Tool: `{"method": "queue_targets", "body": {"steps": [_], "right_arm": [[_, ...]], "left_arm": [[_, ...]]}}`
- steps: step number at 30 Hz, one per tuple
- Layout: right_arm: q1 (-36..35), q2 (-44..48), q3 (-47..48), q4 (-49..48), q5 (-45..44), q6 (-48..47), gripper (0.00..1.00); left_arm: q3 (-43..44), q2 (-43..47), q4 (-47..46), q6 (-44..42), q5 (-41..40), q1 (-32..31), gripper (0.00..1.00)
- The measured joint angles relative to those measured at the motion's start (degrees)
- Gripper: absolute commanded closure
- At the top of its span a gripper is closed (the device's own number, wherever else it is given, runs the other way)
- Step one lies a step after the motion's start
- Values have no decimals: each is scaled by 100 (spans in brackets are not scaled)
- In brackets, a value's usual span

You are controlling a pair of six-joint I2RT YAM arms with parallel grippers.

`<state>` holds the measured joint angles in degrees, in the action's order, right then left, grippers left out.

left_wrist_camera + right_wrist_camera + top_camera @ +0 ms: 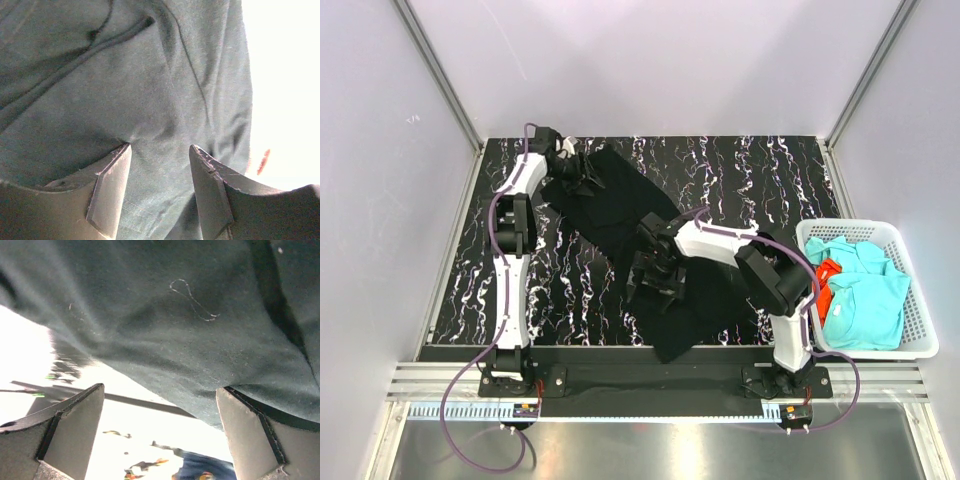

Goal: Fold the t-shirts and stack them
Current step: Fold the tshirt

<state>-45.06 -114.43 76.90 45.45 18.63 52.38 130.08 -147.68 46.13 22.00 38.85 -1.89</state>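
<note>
A large pair of black trousers lies crumpled in a diagonal across the dark marbled table, from the far left down to the near edge. My left gripper (578, 170) is at its far end. In the left wrist view the left gripper (160, 146) is partly open, tips against the black trousers (150, 75), and cloth spans the gap. My right gripper (655, 280) hovers over the trousers' middle. In the right wrist view the right gripper (161, 387) is wide open, with the trousers' edge by its right finger. Turquoise t-shirts (865, 300) and an orange-red one (827, 285) lie in the basket.
A white lattice basket (850, 225) stands at the table's right side, beside the right arm's base. Pale walls with metal corner posts close in the table on three sides. A black rail runs along the near edge.
</note>
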Motion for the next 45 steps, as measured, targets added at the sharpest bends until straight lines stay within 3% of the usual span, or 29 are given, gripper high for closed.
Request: {"method": "queue_targets", "body": {"steps": [7,13,18,25,28,33,37,41,45], "right_arm": [[-457,-264,208,-1178,487,1169,0],[-874,-625,603,-1764,743,1519,0],[-920,-629,634,-1818,752,1320,0],[-916,-577,1156,-1294,608,9,0],[-916,-389,1615,-603,197,-828,0],[-885,621,1849,468,-918,-1871,0],[-472,1696,1338,804,-1246,-2011,0],[356,2221,831,1016,-1344,-2006,0],[647,2601,400,1158,-1355,-2055,0]], "left_arm": [[461,-601,-970,988,955,-122,43],[481,-986,-2774,2114,1274,-234,44],[507,-1290,-4063,3016,1445,-247,43],[426,-1132,-4358,3115,1329,-192,37],[-306,-356,-4218,2933,1185,-142,35],[-2026,2068,-3679,2111,678,-120,32],[-2605,3633,-3292,1320,190,-326,41],[-3541,4301,-3386,1005,-798,-872,41],[-3987,3762,-3123,946,-1862,-1556,42]]}}
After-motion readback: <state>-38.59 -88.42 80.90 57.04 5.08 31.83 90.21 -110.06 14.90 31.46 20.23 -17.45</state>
